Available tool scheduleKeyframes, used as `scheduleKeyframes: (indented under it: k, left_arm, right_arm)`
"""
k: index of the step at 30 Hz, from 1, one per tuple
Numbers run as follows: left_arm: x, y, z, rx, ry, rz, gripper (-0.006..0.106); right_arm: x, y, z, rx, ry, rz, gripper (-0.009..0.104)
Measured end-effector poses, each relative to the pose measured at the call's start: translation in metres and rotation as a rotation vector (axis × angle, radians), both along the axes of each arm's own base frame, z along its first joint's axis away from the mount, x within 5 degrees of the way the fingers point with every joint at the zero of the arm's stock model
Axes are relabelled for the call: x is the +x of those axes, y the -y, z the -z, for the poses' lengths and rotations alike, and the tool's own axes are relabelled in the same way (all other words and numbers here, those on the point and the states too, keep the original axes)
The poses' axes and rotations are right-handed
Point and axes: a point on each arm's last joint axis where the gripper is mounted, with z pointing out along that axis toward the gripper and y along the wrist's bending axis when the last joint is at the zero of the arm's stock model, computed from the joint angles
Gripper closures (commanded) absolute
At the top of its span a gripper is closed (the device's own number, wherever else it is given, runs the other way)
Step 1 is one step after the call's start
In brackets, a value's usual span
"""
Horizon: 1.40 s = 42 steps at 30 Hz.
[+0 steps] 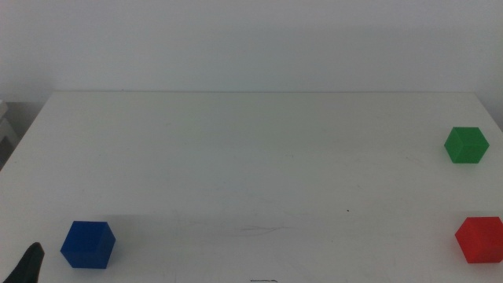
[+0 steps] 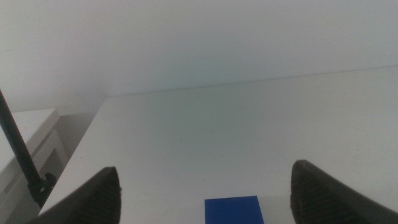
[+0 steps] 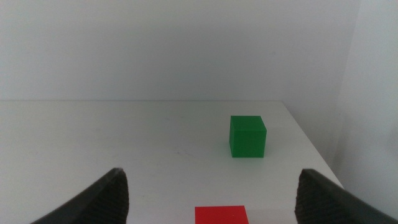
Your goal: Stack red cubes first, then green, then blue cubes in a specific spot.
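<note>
The blue cube (image 1: 88, 244) sits at the table's front left. The green cube (image 1: 466, 145) sits at the far right, and the red cube (image 1: 480, 239) at the front right, closer to me than the green one. My left gripper (image 2: 206, 179) is open, with the blue cube (image 2: 234, 210) just ahead between its jaws, untouched. One of its fingertips (image 1: 31, 262) shows at the middle view's bottom left. My right gripper (image 3: 212, 183) is open, with the red cube (image 3: 221, 215) just ahead between its jaws and the green cube (image 3: 247, 136) beyond. The right gripper is out of the middle view.
The white table (image 1: 251, 157) is bare between the cubes. Its right edge runs close to the green and red cubes. In the left wrist view a white cabinet (image 2: 31, 134) and a dark pole (image 2: 22, 155) stand off the table's left side.
</note>
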Motion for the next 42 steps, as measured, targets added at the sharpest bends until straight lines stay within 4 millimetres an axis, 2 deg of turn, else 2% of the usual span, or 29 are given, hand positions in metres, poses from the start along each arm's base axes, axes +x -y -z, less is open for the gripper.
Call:
scheduleKeyframes:
  k: [4,9,13,16,20,27,31,36,42]
  left_arm:
    - [0.0,0.0,0.0,0.0,0.0,0.0,0.007]
    - [0.0,0.0,0.0,0.0,0.0,0.0,0.007]
    - [0.0,0.0,0.0,0.0,0.0,0.0,0.007]
    - [0.0,0.0,0.0,0.0,0.0,0.0,0.007]
    - [0.0,0.0,0.0,0.0,0.0,0.0,0.007]
    - [0.0,0.0,0.0,0.0,0.0,0.0,0.007]
    - [0.0,0.0,0.0,0.0,0.0,0.0,0.007]
    - [0.0,0.0,0.0,0.0,0.0,0.0,0.007]
    - [0.0,0.0,0.0,0.0,0.0,0.0,0.007]
  right_arm:
    - [-0.004,0.0,-0.014,0.001,-0.042,0.003,0.004]
    - [-0.011,0.001,-0.063,0.006,-0.154,0.009,0.004]
    - [-0.011,0.001,-0.1,0.012,-0.318,0.015,0.004]
    - [-0.003,0.001,-0.122,0.018,-0.47,0.019,0.004]
    - [0.021,0.002,-0.137,0.023,-0.667,0.022,0.004]
    - [0.075,0.004,-0.152,0.032,-0.922,0.024,0.004]
    - [0.096,0.003,-0.152,0.055,-1.04,0.02,0.004]
    - [0.123,0.003,-0.142,0.057,-1.144,0.013,0.004]
    - [0.157,0.004,-0.114,0.052,-1.251,0.008,0.004]
